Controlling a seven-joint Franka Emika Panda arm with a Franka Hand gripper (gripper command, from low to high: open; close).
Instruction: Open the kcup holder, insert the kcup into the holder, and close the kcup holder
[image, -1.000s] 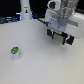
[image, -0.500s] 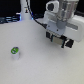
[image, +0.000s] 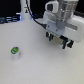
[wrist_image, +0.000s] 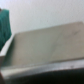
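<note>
The kcup, a small white pod with a green top, stands upright on the white table toward the exterior view's left. My gripper hangs far from it at the exterior view's right, its dark fingers apart with nothing between them. Behind and beside the gripper a black box shows partly, the kcup holder, mostly hidden by the arm. The wrist view is blurred. It shows a wide flat grey surface with a raised edge, likely part of the holder, and no fingers.
A tall white bottle-shaped object and dark clutter stand along the table's far edge at the exterior view's left. A cable runs to the arm. A green patch sits at the wrist view's edge.
</note>
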